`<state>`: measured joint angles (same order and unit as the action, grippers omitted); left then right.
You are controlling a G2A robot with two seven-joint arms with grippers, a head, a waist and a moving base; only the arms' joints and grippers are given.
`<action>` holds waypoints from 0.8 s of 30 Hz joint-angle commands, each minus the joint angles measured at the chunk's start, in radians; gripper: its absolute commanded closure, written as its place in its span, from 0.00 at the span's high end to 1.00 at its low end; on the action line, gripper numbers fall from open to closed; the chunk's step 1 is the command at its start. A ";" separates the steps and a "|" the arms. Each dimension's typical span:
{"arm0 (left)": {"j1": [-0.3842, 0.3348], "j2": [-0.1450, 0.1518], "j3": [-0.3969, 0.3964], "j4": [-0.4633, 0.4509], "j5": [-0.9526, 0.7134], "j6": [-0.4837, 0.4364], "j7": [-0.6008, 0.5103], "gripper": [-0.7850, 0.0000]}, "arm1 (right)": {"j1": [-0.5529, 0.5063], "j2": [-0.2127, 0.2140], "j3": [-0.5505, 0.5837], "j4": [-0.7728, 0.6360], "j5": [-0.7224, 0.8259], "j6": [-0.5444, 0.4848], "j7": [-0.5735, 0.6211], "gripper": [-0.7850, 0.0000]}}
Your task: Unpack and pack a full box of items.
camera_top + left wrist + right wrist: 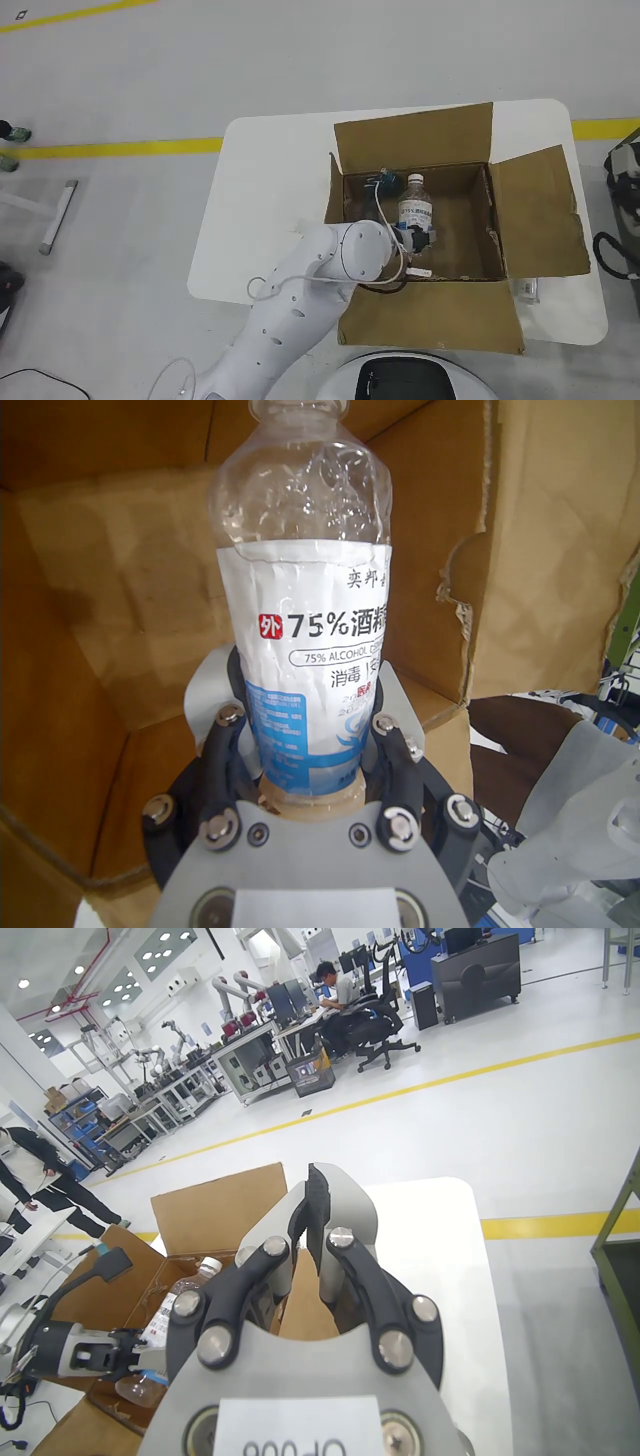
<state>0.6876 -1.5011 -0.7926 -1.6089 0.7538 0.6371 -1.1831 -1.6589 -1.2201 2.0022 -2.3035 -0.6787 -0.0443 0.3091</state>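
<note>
The left gripper (302, 685) sits inside the cardboard box (540, 210), fingers (205, 690) clamped on the lower half of 1 clear alcohol bottle (305, 565). The right gripper (314, 1208) hangs near the box on the white desk (270, 200), fingers together.

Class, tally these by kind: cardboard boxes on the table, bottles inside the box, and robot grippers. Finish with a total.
Cardboard box: 1
Bottle: 1
Grippers: 2 (left gripper, shut on the bottle; right gripper, shut on nothing)
Total: 4
</note>
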 commanded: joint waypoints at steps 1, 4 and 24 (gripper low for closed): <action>-0.009 -0.001 0.014 0.055 0.015 0.011 0.011 0.00 | 0.001 0.000 -0.001 0.000 -0.001 0.003 0.000 0.00; -0.034 -0.006 0.032 0.114 0.003 0.029 0.029 0.00 | 0.004 0.000 -0.004 -0.002 0.000 0.005 0.000 0.00; -0.182 -0.012 0.206 0.316 -0.178 0.115 0.115 0.00 | 0.006 0.002 0.002 0.002 0.008 0.004 -0.003 0.00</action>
<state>0.5132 -1.5142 -0.5959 -1.2994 0.5931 0.7473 -1.0732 -1.6545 -1.2187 2.0041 -2.3025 -0.6705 -0.0397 0.3062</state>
